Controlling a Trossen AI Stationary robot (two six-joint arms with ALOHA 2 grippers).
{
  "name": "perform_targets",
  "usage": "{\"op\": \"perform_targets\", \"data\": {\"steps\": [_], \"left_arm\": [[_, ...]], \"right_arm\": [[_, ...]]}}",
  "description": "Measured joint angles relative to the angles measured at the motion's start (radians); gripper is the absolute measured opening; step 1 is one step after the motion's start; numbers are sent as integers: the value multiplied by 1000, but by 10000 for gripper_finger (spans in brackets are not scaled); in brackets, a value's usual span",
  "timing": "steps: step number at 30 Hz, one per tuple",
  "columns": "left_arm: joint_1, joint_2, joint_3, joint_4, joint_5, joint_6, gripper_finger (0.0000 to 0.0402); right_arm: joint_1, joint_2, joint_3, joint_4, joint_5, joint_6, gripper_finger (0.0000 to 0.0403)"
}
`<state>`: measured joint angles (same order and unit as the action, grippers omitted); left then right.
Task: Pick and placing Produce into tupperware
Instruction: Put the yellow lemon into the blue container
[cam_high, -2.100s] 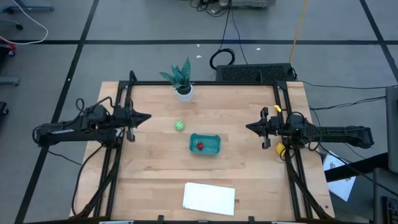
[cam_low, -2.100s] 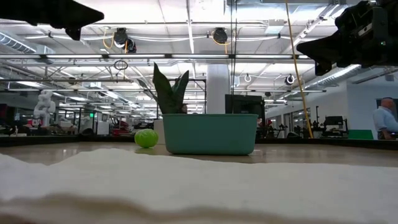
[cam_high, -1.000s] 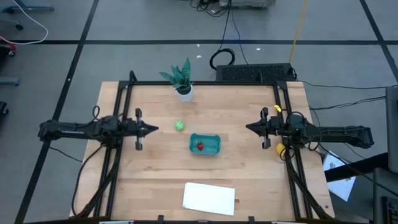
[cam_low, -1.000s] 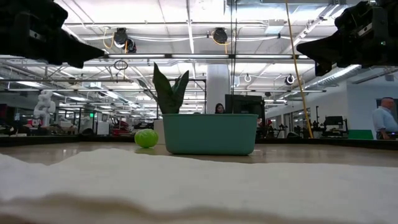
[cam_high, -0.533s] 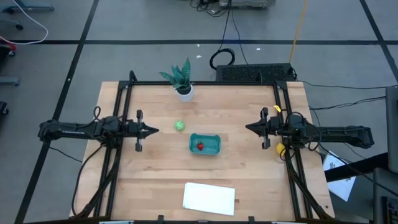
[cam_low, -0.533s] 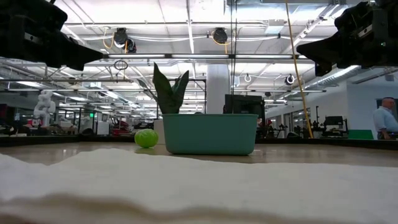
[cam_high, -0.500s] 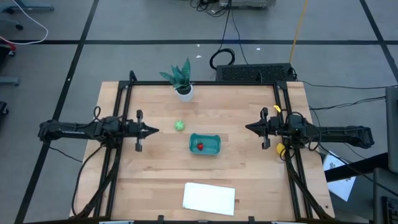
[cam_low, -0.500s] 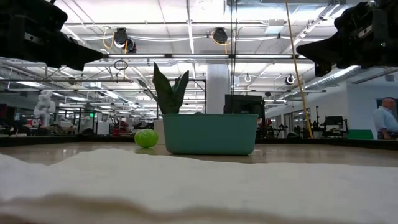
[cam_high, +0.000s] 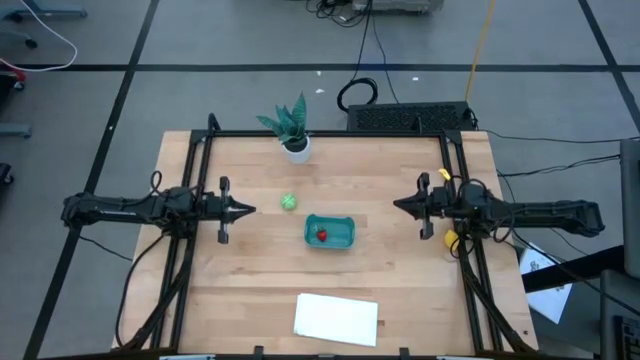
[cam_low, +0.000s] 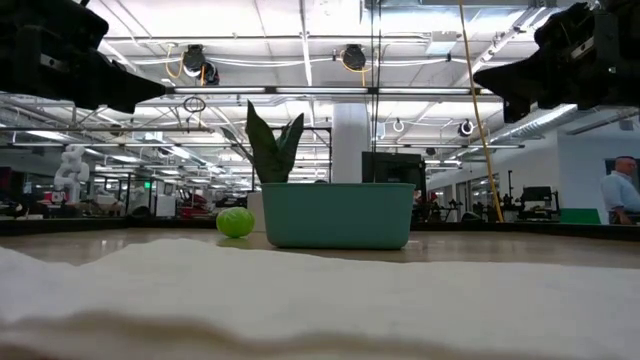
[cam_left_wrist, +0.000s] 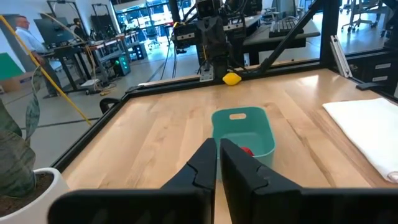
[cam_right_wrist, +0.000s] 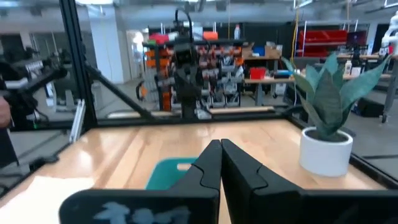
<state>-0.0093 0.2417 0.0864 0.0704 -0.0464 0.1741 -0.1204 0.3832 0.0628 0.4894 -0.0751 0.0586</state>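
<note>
The teal tupperware (cam_high: 329, 231) stands on the table's middle with the red strawberry piece (cam_high: 321, 235) inside it. The round green piece (cam_high: 288, 202) lies on the wood just to its far left. The yellow lemon piece (cam_high: 451, 240) lies at the table's right edge, below my right arm. My left gripper (cam_high: 250, 208) hovers level at the left, pointing at the green piece, its fingers (cam_left_wrist: 205, 165) together but for a thin slit. My right gripper (cam_high: 397, 205) hovers at the right, shut, pointing at the tupperware (cam_right_wrist: 171, 172).
A potted plant (cam_high: 293, 128) stands at the far edge. A flat white sheet (cam_high: 336, 318) lies near the front edge. A black metal frame (cam_high: 330, 134) runs along the far edge and both sides. Bare wood lies between both grippers and the tupperware.
About two seconds ago my left gripper swung a little toward the table's near edge and sank. Over the last second my left arm and all the pieces have kept still.
</note>
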Motion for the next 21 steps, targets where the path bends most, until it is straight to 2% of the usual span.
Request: {"op": "perform_targets", "data": {"steps": [8, 21], "left_arm": [[0, 0, 0, 0, -5, 0, 26], [0, 0, 0, 0, -6, 0, 26]], "right_arm": [[0, 0, 34, -28, 11, 31, 0], [-4, 49, 260, -376, 53, 71, 0]]}}
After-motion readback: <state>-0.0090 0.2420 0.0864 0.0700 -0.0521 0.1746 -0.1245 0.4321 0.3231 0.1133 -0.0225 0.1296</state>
